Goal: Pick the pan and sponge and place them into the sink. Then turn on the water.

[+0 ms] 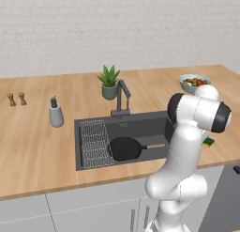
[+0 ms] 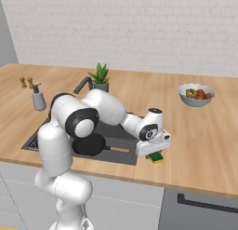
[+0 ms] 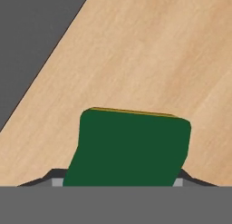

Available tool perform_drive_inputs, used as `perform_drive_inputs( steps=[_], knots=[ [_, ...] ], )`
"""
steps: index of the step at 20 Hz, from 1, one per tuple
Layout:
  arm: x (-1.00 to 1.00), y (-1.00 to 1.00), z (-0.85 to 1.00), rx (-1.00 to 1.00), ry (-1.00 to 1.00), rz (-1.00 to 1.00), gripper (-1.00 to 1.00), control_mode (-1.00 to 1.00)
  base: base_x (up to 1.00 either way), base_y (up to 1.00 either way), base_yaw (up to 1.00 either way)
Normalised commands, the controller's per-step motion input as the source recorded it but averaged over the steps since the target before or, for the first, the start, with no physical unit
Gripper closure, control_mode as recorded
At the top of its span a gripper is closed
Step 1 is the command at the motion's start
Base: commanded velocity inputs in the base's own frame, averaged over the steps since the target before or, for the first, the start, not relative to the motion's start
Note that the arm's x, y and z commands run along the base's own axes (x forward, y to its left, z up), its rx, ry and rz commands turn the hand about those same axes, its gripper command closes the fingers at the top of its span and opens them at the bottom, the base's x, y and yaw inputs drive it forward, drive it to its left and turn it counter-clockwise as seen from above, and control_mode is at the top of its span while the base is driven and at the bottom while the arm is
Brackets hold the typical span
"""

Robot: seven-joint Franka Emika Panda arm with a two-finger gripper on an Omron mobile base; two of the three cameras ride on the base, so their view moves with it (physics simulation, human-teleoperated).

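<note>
The black pan (image 1: 125, 148) lies in the dark-grey sink (image 1: 140, 120), its wooden handle pointing right; in the right base view the arm partly hides the pan (image 2: 90, 145). The green-and-yellow sponge (image 1: 208, 142) rests on the wooden counter just right of the sink. My gripper (image 2: 156, 153) reaches down onto the sponge (image 2: 157, 158). In the hand view the gripper (image 3: 118, 181) has one dark fingertip against each side of the sponge (image 3: 131, 146), so it is shut on it. No water falls from the faucet (image 1: 123, 97).
A ribbed wire rack (image 1: 96, 143) fills the sink's left part. Behind the sink stands a potted plant (image 1: 109, 83), with a fruit bowl (image 1: 193, 82) at the back right. A soap dispenser (image 1: 56, 114) and two small shakers (image 1: 16, 99) stand to the left.
</note>
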Motion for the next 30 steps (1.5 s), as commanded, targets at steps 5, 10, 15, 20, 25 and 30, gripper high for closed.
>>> perform_drive_inputs(
  steps=[5,10,15,20,25,30],
  knots=[
    [0.00,0.70,0.30,0.05,-0.11,0.00,1.00,-1.00,0.00,0.00,0.00],
    [0.00,1.00,0.30,0.01,-0.07,0.01,1.00,-1.00,0.00,0.00,0.00],
    [0.00,1.00,0.08,0.00,0.04,0.04,1.00,-1.00,0.00,0.00,0.00],
    [0.07,0.99,0.00,0.00,0.06,0.05,1.00,-1.00,0.00,0.00,0.00],
    [0.31,0.79,-0.10,0.00,0.02,0.06,1.00,-1.00,0.00,0.00,0.00],
    [0.52,0.30,-0.39,0.00,0.06,0.01,1.00,-1.00,0.00,0.00,0.00]
  ],
)
